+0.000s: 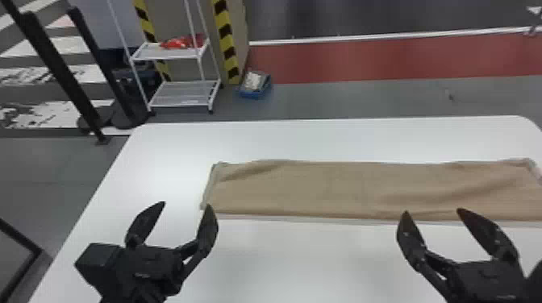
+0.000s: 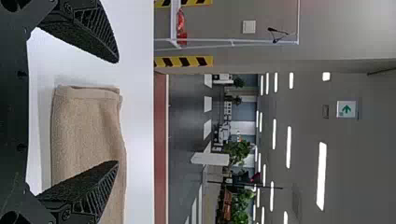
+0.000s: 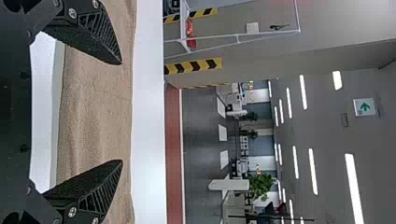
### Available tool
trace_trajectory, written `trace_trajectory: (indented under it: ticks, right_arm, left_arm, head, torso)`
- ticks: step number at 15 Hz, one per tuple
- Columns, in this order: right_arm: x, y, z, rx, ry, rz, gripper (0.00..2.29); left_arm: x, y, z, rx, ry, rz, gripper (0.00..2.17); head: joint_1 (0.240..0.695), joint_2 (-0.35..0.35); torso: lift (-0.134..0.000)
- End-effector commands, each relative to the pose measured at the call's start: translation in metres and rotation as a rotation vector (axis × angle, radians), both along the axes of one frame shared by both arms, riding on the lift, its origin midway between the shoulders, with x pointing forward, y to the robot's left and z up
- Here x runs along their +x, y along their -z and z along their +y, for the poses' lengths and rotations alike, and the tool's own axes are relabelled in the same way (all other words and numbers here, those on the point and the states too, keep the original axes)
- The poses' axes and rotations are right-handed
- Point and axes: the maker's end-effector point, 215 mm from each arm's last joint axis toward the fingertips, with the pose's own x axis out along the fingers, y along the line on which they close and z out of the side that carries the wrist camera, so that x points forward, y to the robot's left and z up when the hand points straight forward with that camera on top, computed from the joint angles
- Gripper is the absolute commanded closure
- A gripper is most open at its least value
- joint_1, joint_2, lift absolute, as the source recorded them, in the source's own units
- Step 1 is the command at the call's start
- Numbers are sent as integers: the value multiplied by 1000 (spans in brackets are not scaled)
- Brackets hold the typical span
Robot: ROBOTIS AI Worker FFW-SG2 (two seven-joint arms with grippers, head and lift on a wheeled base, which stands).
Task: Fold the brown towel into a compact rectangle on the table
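The brown towel (image 1: 342,189) lies as a long flat strip across the table, with slight wrinkles; its right end reaches the head view's right edge. My left gripper (image 1: 183,207) is open near the towel's left end, on the robot's side of it. My right gripper (image 1: 433,213) is also open, by the towel's near edge toward the right. In the left wrist view, the towel (image 2: 88,130) and its hemmed end show behind the left gripper (image 2: 116,112). In the right wrist view, the towel (image 3: 93,112) spans behind the right gripper (image 3: 122,112), nothing between its fingers.
The white table (image 1: 302,262) has rounded far corners. Beyond it on the floor stand a white shelf cart (image 1: 183,94), a blue bin (image 1: 255,93) and black posts (image 1: 60,68) at the left.
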Motion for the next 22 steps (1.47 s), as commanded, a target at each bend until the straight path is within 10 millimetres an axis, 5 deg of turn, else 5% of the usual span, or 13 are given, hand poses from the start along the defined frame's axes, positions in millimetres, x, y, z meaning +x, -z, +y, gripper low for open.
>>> trace_trajectory:
  ticks: [1, 5, 13, 17, 22]
  right_arm:
    - [1, 1, 1, 1, -1, 1, 140]
    - [2, 4, 1, 2, -2, 6, 140]
    - [5, 14, 4, 6, -6, 23, 140]
    - [6, 17, 4, 5, -7, 27, 140]
    - [9, 17, 4, 1, -7, 30, 140]
  left_arm:
    - [4, -1, -1, -8, 0, -2, 113]
    - [35, 15, -11, -38, 22, 92, 130]
    - [116, 40, 7, -82, -3, 236, 137]
    - [129, 62, 28, -103, -42, 300, 137]
    - [130, 98, 20, -156, 0, 420, 140]
  head:
    - [695, 147]
    - [695, 141]
    - [695, 132]
    - [695, 143]
    - [695, 161]
  torso:
    - [-126]
    - [-126]
    - [-126]
    - [-126]
    - [-126]
